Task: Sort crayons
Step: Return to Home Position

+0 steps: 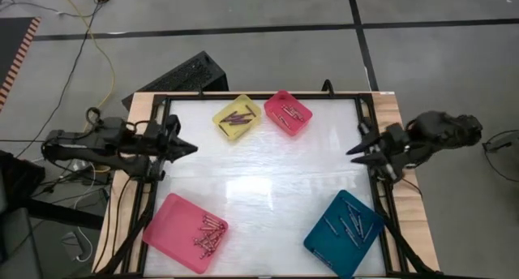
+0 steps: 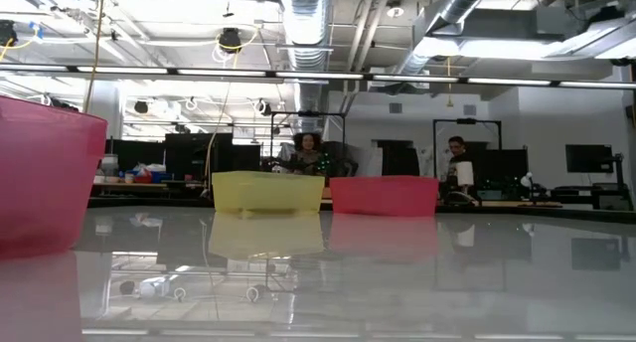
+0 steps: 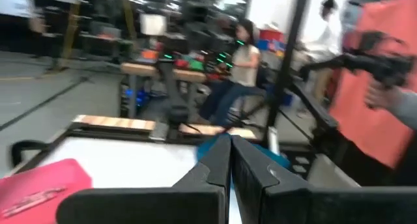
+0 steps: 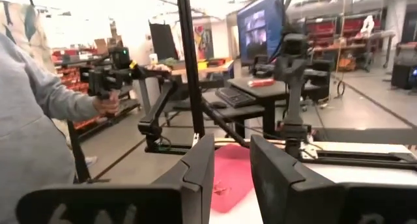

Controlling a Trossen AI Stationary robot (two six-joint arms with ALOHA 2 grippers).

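The left gripper is hanging just inside the table's left edge, about midway along it. It is pointing in towards the table's middle, with its fingers closed together and holding nothing. The right gripper is mirroring it at the table's right edge, pointing inward with its fingers standing apart and a clear gap between them, also empty.

No loose crayon is showing on the table's bare white middle. The crayons are all lying in trays at mixed angles, with no common long axis:
- A heap is sitting in the big pink tray at the table's left corner on the low camera's side, nearer the left gripper.
- Several are resting in the teal tray at the right corner of that same side, nearer the right gripper.
- Dark ones are sitting in the yellow tray and more in the small pink tray, side by side at the table's far edge, roughly between the two arms.

Sorting is looking finished, so I judge that the coming move is only a retreat. Each arm is facing away from its own table edge, and nothing is standing behind it except the table's black frame. People are sitting and standing beyond the table, well apart from both grippers.
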